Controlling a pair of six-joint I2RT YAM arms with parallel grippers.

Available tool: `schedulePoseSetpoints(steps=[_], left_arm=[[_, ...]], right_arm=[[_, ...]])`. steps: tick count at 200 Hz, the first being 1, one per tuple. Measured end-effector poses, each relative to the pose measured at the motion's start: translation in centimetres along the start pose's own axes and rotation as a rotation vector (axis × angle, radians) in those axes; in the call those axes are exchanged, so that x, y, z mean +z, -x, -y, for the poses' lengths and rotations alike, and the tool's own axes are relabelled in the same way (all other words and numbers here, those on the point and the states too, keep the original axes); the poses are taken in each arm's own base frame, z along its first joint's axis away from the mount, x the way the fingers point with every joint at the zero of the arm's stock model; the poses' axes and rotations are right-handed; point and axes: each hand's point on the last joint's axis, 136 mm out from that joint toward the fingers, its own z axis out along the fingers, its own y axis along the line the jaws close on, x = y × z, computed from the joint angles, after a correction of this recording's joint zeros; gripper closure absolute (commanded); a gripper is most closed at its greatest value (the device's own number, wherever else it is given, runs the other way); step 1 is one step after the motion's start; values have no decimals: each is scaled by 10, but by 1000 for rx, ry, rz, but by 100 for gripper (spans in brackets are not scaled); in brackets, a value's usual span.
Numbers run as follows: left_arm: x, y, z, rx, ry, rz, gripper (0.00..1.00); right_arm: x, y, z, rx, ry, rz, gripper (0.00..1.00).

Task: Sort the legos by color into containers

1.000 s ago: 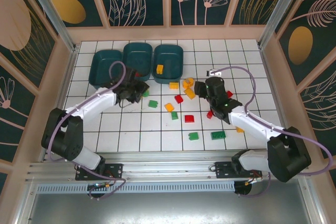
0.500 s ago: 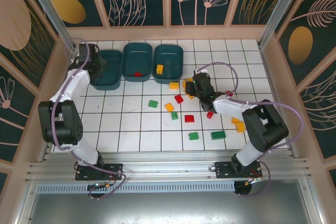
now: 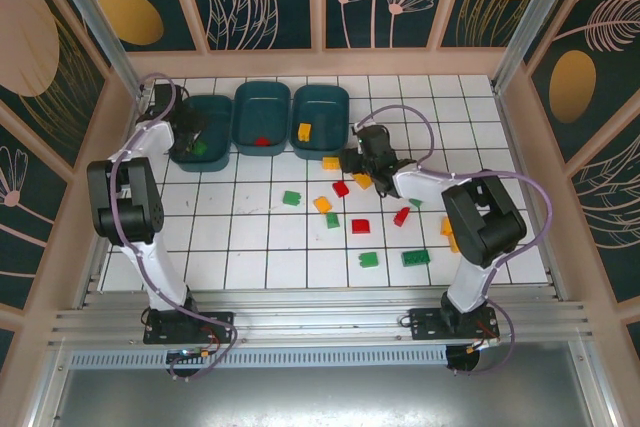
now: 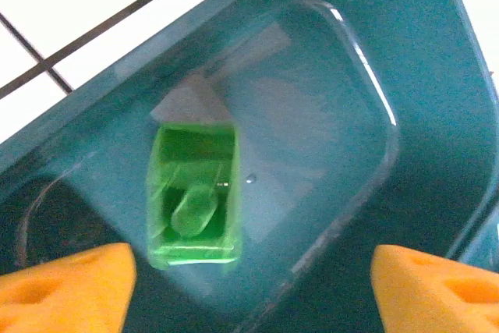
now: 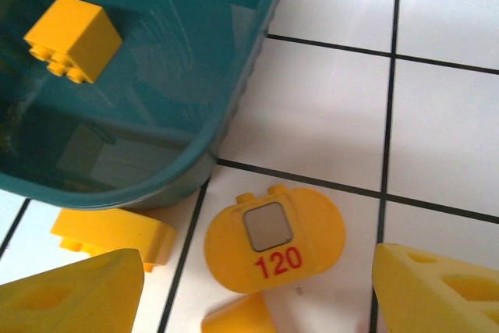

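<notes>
— Far left, over the end bin: how does the left gripper (image 3: 190,133) stand?
— It hangs above the left bin (image 3: 215,115). In the wrist view its fingertips (image 4: 62,286) are spread wide with nothing between them. One green brick (image 4: 191,196) lies on the bin floor, what looks like its hollow underside up, clear of both tips.

— Other containers?
— The middle bin (image 3: 262,109) has one red brick (image 3: 262,141) at its near end. The right bin (image 3: 325,115) has one yellow brick (image 3: 303,131) on its left side. All three bins sit side by side along the far tiles.

— Right gripper (image 3: 352,162)?
— Low over the white tiled floor (image 3: 250,237), just near of the right bin's near right corner. The jaws are apart and clamp nothing. A rounded yellow piece (image 5: 274,239) marked 120 lies flat on a tile between the tips. A second yellow block (image 5: 113,235) sits left of it, tucked against the bin wall. The tips do not touch the floor.

— Loose legos?
— Scattered mid-table, near of the bins. The loose greens (image 3: 369,259) and loose reds (image 3: 360,226) are mixed, with an orange brick (image 3: 322,204) among them. More yellow bits (image 3: 447,228) lie beside the right arm.
</notes>
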Motion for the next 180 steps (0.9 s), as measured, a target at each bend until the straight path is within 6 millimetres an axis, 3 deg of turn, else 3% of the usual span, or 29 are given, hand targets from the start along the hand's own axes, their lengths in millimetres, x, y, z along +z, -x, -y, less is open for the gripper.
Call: schedulePoseSetpoints(steps=[29,56,93,147,180], left_arm=[[-18,3,12,18,-55,9,2],[-54,2,27,32,-167,28,2],[-100,-23,23,51,-306,14,1],[-105,-79,-21,68,-323,-108,2],[-115,-89,-26,80,-349,-126,2]], right_arm=[[0,4,5,-12,-4,-3,17],[3,2,3,-41,20,-25,16],[21,-7,-1,-90,37,-78,15],[50,-17,13,-132,15,-138,18],[55,-27,17,-129,41,-170,19]])
